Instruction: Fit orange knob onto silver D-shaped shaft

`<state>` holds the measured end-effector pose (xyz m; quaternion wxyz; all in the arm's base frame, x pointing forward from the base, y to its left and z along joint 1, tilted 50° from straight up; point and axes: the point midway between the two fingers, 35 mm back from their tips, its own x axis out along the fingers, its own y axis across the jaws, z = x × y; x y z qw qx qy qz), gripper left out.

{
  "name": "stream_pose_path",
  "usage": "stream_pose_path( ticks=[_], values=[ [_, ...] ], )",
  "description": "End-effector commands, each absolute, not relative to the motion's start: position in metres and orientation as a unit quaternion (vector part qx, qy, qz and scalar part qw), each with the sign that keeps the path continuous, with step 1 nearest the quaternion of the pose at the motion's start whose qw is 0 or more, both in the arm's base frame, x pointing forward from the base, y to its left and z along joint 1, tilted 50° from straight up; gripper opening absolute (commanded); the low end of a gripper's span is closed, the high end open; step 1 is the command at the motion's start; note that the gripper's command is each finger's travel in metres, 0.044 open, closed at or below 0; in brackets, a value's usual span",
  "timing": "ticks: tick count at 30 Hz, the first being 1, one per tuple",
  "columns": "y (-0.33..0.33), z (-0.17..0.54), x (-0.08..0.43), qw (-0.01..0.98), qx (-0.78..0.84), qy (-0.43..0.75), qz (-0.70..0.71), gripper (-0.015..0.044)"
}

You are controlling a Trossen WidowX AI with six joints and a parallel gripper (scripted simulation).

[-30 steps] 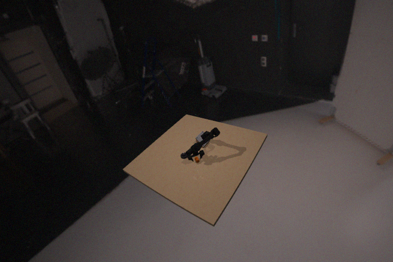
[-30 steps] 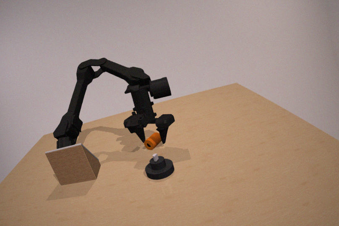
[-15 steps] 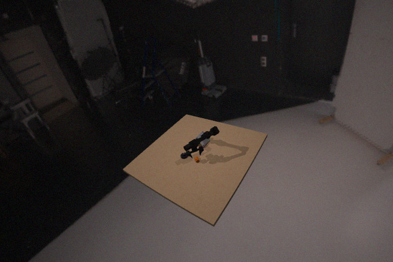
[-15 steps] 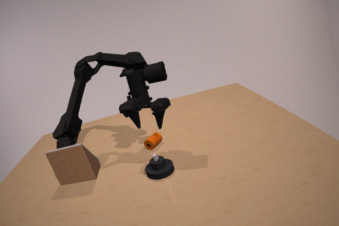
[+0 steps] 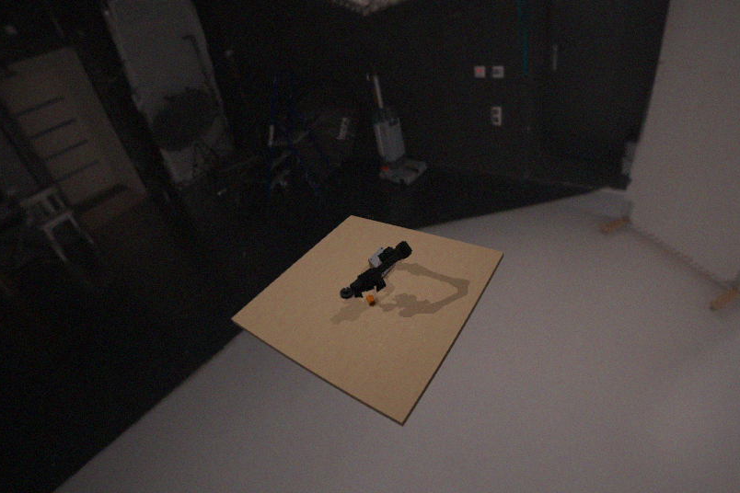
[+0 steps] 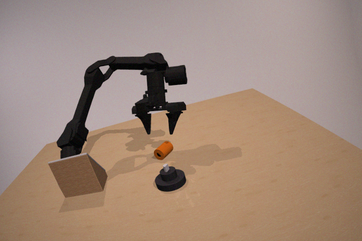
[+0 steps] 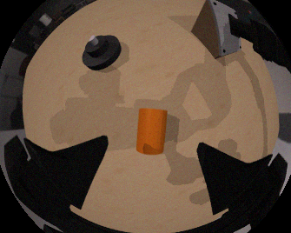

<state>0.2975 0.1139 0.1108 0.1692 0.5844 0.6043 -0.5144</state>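
pedestal: dark, round, stepped (image 5: 346, 294) (image 6: 170, 184) (image 7: 104, 56), nearer exterior cam than knob; small in top view, its edge detail hard to read
shaft: silver (image 6: 165, 167) (image 7: 93, 40), up from pedestal's raised middle, bare; which way its flat faces, can't tell
base block: wedge-shaped, wood-sided (image 6: 76, 178) (image 7: 208, 32), w/ pale plate on one face; mostly behind arm in top view, cut off at wrist view's top edge
knob: orange cylinder (image 5: 370, 300) (image 6: 163, 150) (image 7: 151, 130), on its side on table, near pedestal but apart from it, not on shaft; part in shadow
hole: dark opening (image 6: 159, 154) in knob's end facing exterior cam; hidden in wrist view; flat side too small to make out
gripper: black (image 5: 370, 292) (image 6: 160, 133) (image 7: 153, 142), pointing down above knob, fingers wide apart, released, nothing btwn them; in wrist view tips show either side of knob, w/ lower parts cut off
arm: black (image 5: 391, 264) (image 6: 130, 63) (image 7: 264, 43), rises from base block & bends over toward knob; only a dark, warped part of it in wrist view
table: light wood (image 5: 336, 354) (image 6: 244, 198) (image 7: 129, 178), w/ arm's shadows across it; near edge out of frame in exterior view
wall: pale, plain (image 6: 272, 51), behind table
vacuum: grey upright (image 5: 389, 139), back in dark part of room, dim
stool: whitish (image 5: 54, 217), far side of room, blurred
ladder: bluish, prob. (image 5: 293, 142), v. dim, outline hard to make out
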Motion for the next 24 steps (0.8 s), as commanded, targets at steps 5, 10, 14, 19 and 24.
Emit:
stream_pose_path(
  ticks=[5, 10, 14, 19, 24],
  values=[
    [0.115, 0.108, 0.298, 0.18, 0.575, 0.596, -0.531, 0.044],
    [0.129, 0.096, 0.296, 0.179, 0.575, 0.596, -0.531, 0.044],
    [0.132, 0.094, 0.295, 0.179, 0.575, 0.596, -0.531, 0.044],
    [0.138, 0.088, 0.295, 0.18, 0.575, 0.596, -0.531, 0.044],
    [0.144, 0.083, 0.294, 0.179, 0.575, 0.596, -0.531, 0.044]
  ],
)
